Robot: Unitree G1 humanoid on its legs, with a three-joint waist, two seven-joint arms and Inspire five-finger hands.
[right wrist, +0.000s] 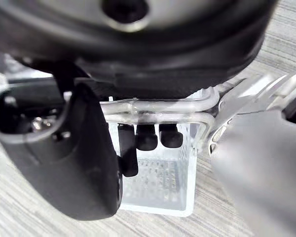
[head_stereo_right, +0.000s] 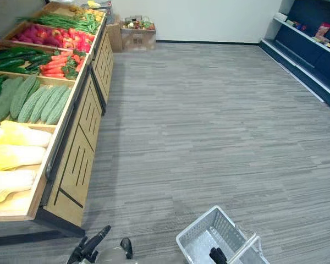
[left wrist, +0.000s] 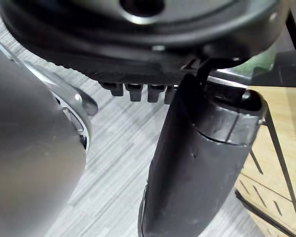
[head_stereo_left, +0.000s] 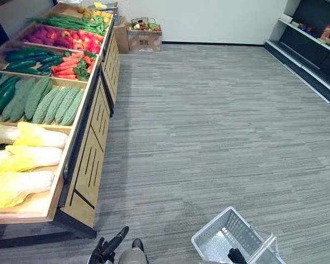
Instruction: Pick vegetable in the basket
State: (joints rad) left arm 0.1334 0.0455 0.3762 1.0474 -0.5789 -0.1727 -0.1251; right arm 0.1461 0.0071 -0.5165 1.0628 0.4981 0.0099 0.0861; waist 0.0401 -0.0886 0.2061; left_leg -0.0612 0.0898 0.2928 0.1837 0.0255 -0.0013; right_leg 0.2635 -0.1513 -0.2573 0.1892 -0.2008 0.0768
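Bright, even overhead light fills the room. The grey carpet (head_stereo_left: 220, 137) is lit flat, with no hard shadows or hot spots, and the white wall (head_stereo_left: 209, 22) at the back is bright. The pale cabbages (head_stereo_left: 27, 159) on the bench (head_stereo_left: 91, 159) look close to washed out, and a soft shadow pools on the floor beneath the bench. The shelving (head_stereo_left: 319, 60) along the right reads dark. In the right wrist view, the plastic handle of the basket (right wrist: 158, 182) carries white highlights and the right hand (right wrist: 64, 158) is a near-black mass. The left hand (left wrist: 197, 173) shows a faint sheen.
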